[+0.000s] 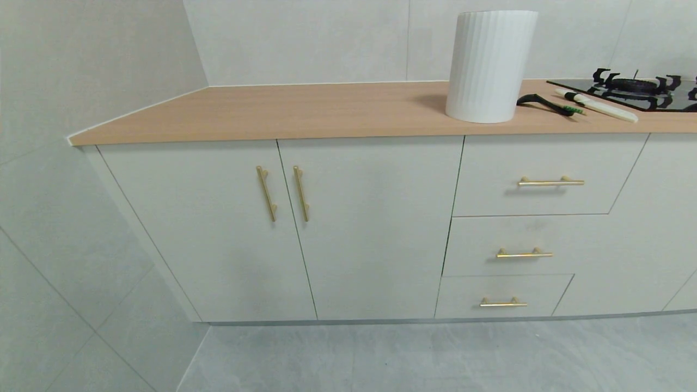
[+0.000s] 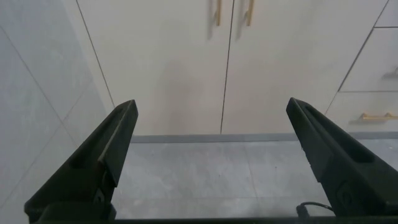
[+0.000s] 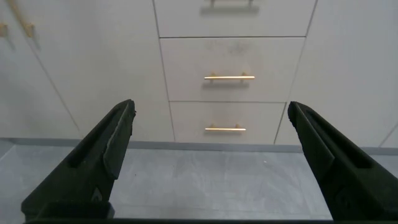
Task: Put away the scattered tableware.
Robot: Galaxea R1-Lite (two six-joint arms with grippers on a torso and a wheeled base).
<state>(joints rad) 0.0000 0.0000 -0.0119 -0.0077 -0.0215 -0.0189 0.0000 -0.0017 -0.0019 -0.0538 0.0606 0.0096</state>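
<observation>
On the wooden countertop [image 1: 305, 111] stands a tall white ribbed container [image 1: 489, 65]. To its right lie a black-handled utensil [image 1: 547, 103] with a green tip and a long white utensil [image 1: 596, 105]. My left gripper [image 2: 211, 115] is open, low above the floor, facing the double cupboard doors [image 2: 230, 56]. My right gripper [image 3: 211, 112] is open too, facing the stack of drawers [image 3: 231, 68]. Nothing lies between either pair of fingers.
A black gas hob [image 1: 642, 90] sits at the counter's far right. Below are two cupboard doors [image 1: 283, 228] and three drawers [image 1: 544, 179] with gold handles. A tiled wall [image 1: 65, 163] closes off the left side. Grey tiled floor [image 1: 435, 359] lies in front.
</observation>
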